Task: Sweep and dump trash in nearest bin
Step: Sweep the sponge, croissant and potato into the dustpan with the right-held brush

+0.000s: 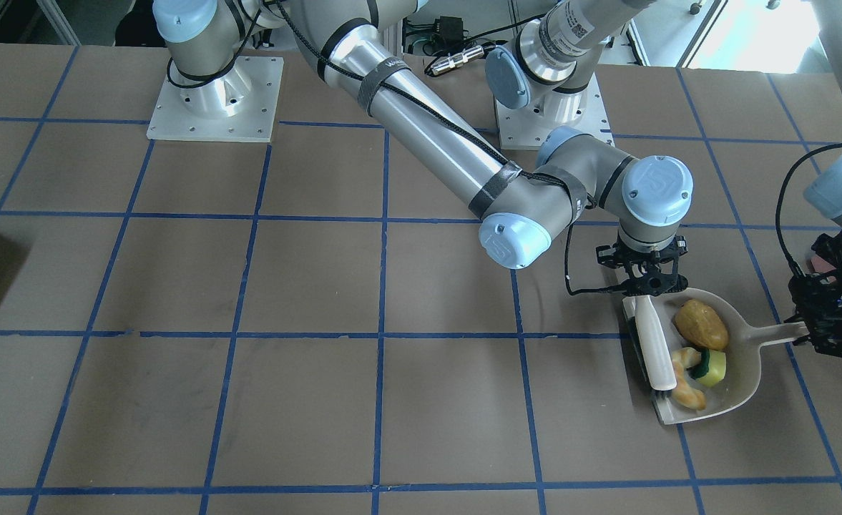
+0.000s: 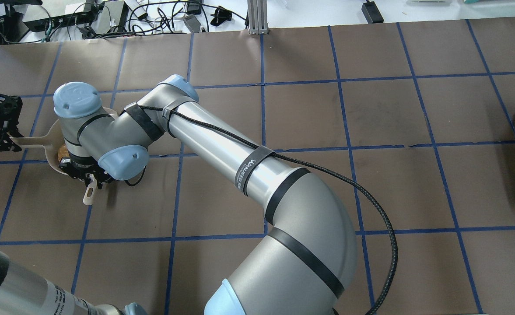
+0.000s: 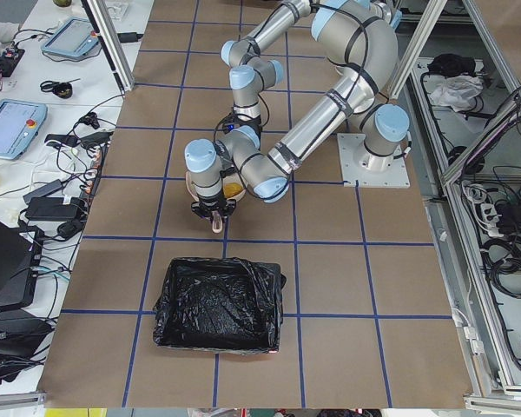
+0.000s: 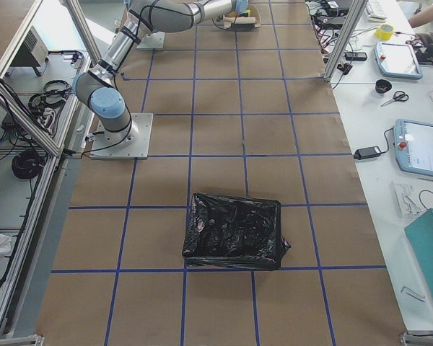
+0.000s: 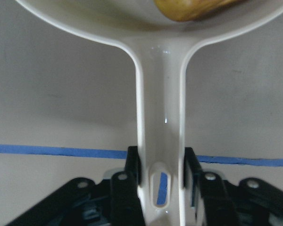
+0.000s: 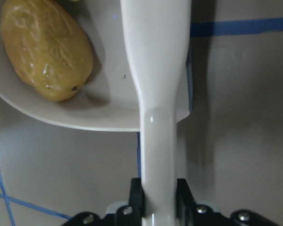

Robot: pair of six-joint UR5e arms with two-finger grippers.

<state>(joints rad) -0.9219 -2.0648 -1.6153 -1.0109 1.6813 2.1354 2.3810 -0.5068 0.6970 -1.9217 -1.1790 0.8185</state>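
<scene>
My left gripper (image 5: 161, 165) is pinched on the end of the dustpan's handle (image 5: 160, 94), a finger pressed against each side of it just above the hanging slot. From there the handle widens into the white dustpan (image 1: 746, 375), whose handle points toward my left and whose straight open edge faces my right.

My right gripper (image 6: 159, 189) is clamped on the white brush (image 1: 655, 342). Its fingers squeeze the narrow part of the brush's handle. The right arm reaches across the table to get here. The brush runs away from me along the pan's open edge, and its bristle end lies near the far corner of the pan.

All the trash sits inside the pan. The tan-brown lump (image 1: 701, 324) lies nearest me, close to the brush handle but apart from it. The yellow sponge (image 1: 712, 368), its green backing turned toward the brush, lies in the middle. The curled pastry piece (image 1: 688, 390) is just beside the sponge and against the brush's bristle end. I cannot tell whether the pan rests on the brown table (image 1: 320, 286) or hangs just over it.

The bin (image 3: 217, 263), lined with crinkled black plastic, stands farther toward my left end of the table, near the pan but not touching it. Another black-lined container (image 4: 234, 231) stands well apart toward my right end.
</scene>
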